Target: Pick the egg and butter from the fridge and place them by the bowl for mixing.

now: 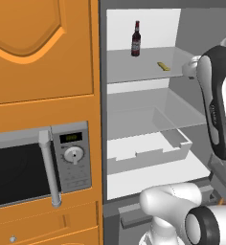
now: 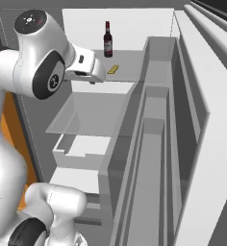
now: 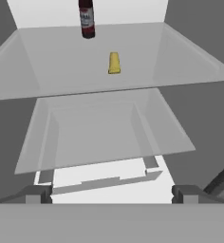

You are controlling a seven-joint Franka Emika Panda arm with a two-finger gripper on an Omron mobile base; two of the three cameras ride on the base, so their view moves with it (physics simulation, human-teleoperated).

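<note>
The fridge (image 1: 103,119) stands open, with a white interior and grey shelves. The butter (image 3: 114,63), a small yellow stick, lies on the upper shelf; I also see the butter (image 1: 163,66) from the left base and the butter (image 2: 113,69) from the right base. My gripper (image 3: 111,197) is open with nothing between its fingers. It hovers at the front of the upper shelf, short of the butter and apart from it. Seen from the right base, the gripper (image 2: 90,77) is just left of the butter. The egg and the bowl are out of view.
A dark red-labelled bottle (image 1: 136,39) stands upright at the back of the upper shelf, left of the butter. Below are a second shelf and a pale drawer (image 1: 148,150). The fridge door (image 2: 182,144) with its bins stands open on the right. A microwave (image 1: 38,162) sits in orange cabinets to the left.
</note>
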